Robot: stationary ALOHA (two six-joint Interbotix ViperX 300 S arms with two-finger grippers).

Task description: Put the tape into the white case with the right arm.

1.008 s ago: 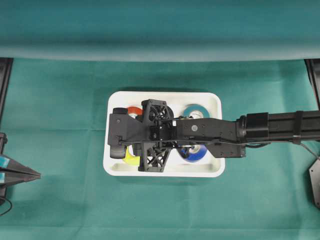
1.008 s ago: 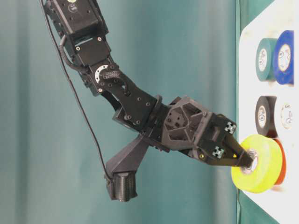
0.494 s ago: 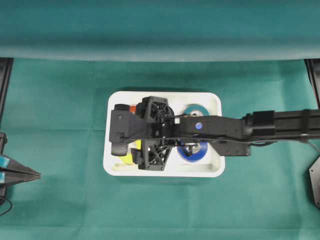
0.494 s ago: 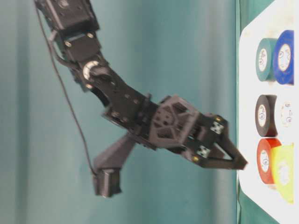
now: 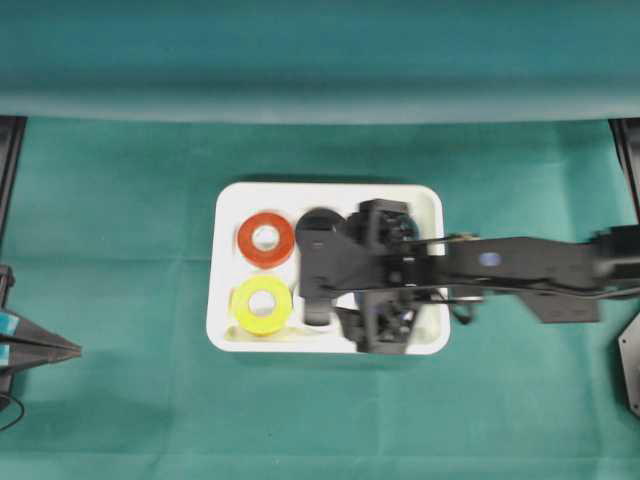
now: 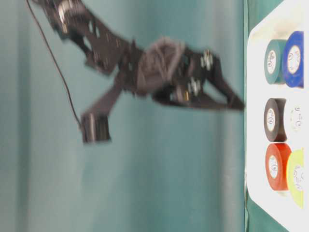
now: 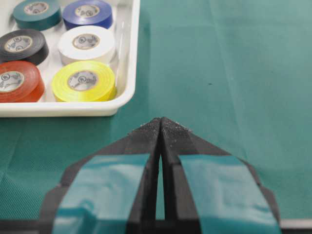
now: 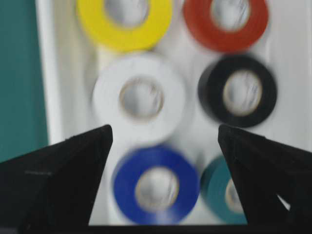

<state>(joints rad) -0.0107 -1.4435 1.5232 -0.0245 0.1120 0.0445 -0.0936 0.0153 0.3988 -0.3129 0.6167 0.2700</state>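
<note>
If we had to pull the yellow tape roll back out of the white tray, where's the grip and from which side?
Come from above. The yellow tape roll lies flat, core up, in a corner of the white plastic tray, close to two walls and the red roll. Probably one finger in the core hole, the other outside the ring on its freest side.

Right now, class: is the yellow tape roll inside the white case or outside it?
Inside. The yellow tape roll lies flat within the white case rim, beside the red roll.

round marks on the tape cores [image 7: 83, 80], perhaps logos, are unreadable.
</note>
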